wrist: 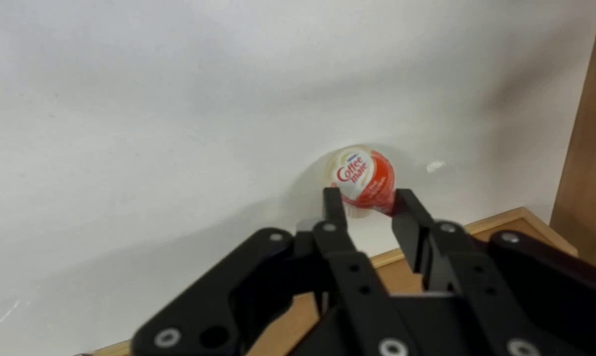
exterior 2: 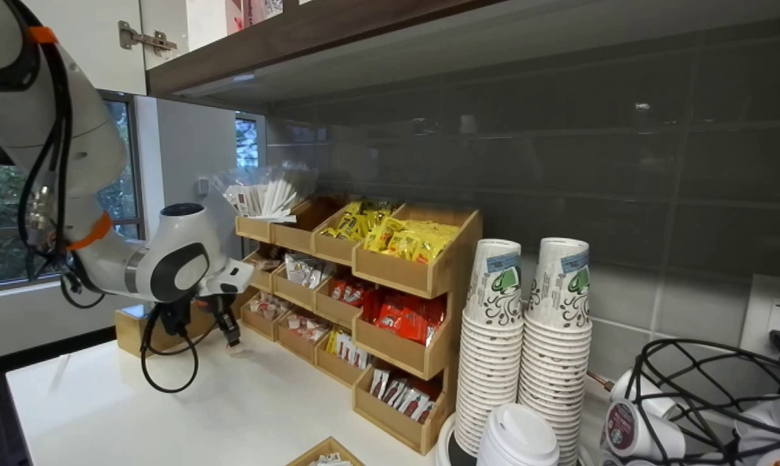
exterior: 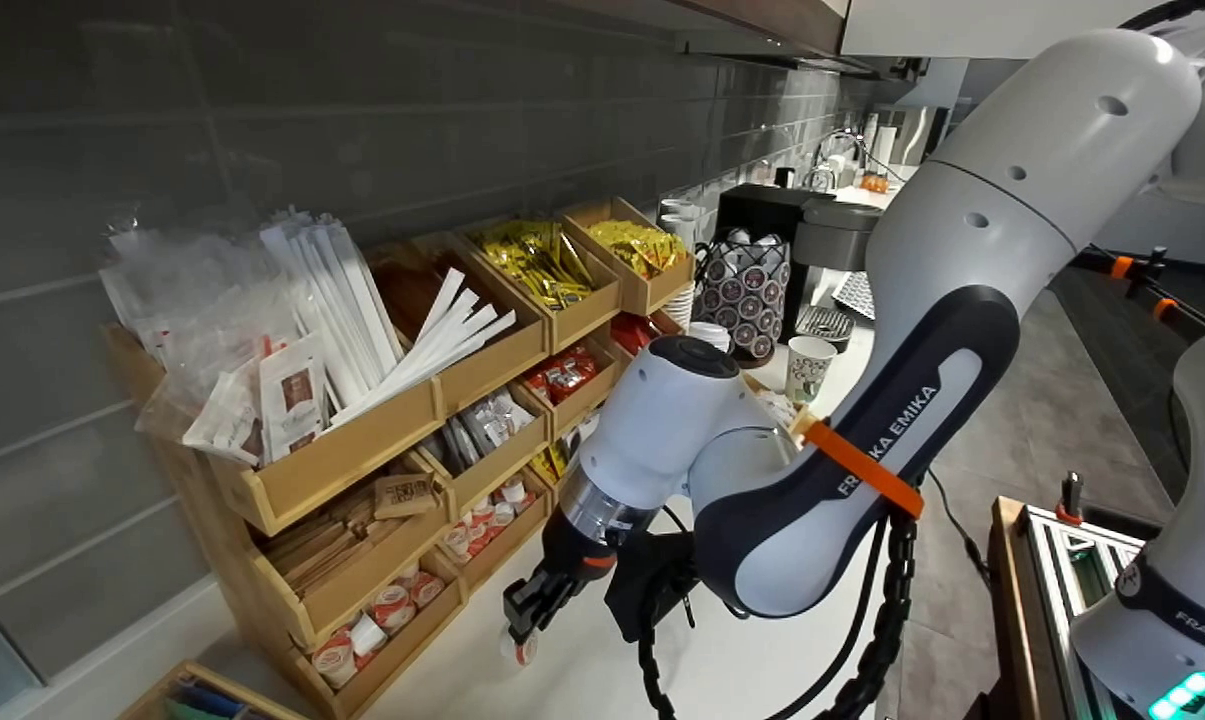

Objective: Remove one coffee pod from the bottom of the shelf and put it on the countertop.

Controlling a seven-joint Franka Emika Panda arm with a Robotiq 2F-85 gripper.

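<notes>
A creamer cup (wrist: 361,175) with a red and white lid is at my fingertips in the wrist view. My gripper (wrist: 369,199) is partly closed, with a finger at each side of the cup's lower rim, and is opening to let the cup go. In an exterior view the cup (exterior: 525,652) is tilted, lid facing away from the shelf, under the gripper (exterior: 524,612). It hangs just over or touches the white countertop (exterior: 582,685); I cannot tell which. The light wooden shelf (exterior: 362,452) stands beside the gripper, with more creamer cups (exterior: 392,607) in its bottom compartments.
The shelf's lower edge (wrist: 396,277) lies close below the fingers in the wrist view. A wooden panel (wrist: 582,153) stands at the right there. A wooden box (exterior 2: 131,333) stands behind the gripper. Paper cup stacks (exterior 2: 490,362) and a wire pod basket (exterior: 747,300) stand beyond the shelf.
</notes>
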